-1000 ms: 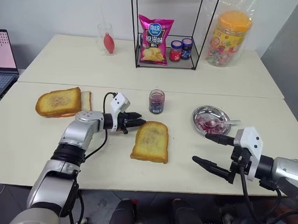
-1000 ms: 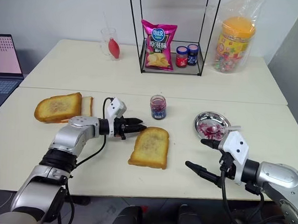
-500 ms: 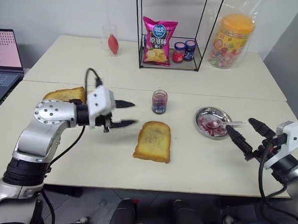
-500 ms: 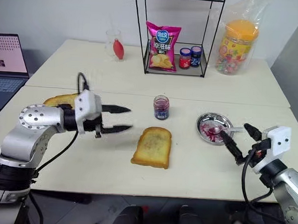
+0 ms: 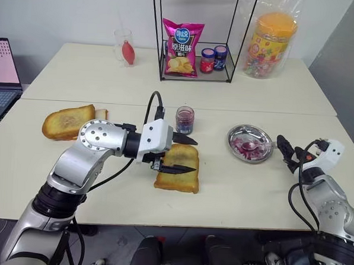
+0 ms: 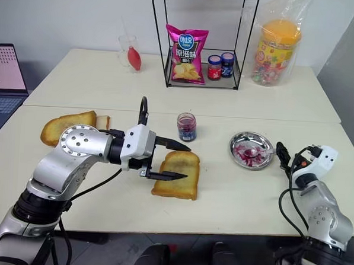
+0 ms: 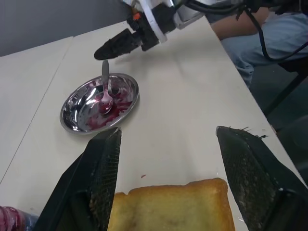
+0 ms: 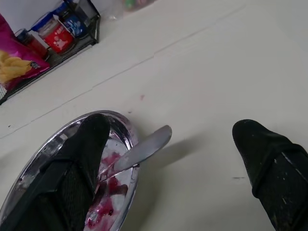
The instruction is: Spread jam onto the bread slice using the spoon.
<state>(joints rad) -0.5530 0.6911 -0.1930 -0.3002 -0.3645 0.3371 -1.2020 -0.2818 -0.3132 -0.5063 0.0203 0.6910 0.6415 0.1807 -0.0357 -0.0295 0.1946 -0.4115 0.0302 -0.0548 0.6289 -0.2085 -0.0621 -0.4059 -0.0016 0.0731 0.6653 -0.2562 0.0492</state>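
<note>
Right gripper [image 8: 168, 159]: jaws released wide, empty, one either side of the spoon [image 8: 142, 150] handle. A second ago it hung higher over the counter's front right part; it now sits at the right edge beside the steel dish [image 5: 238, 149]. Judged: a pickup approach, grasp not yet made.

Left gripper [image 5: 185, 152]: jaws released, empty. A second ago nearly closed beside the bread slice [image 5: 178, 175]; now parted and raised above it. Judged: clearing the toast for spreading.

Spoon: bowl in the smeared dish, handle overhanging the rim toward the right edge.

Bread slice: flat near the counter's near edge, centre, bare of jam.

Jam [image 5: 184, 119]: jar just behind the slice.

View differences: right wrist view shows the handle between the jaws, untouched. Left wrist view shows the right gripper's tips at the handle end. Head views show the loaf [image 5: 67, 122] toward the left edge.
</note>
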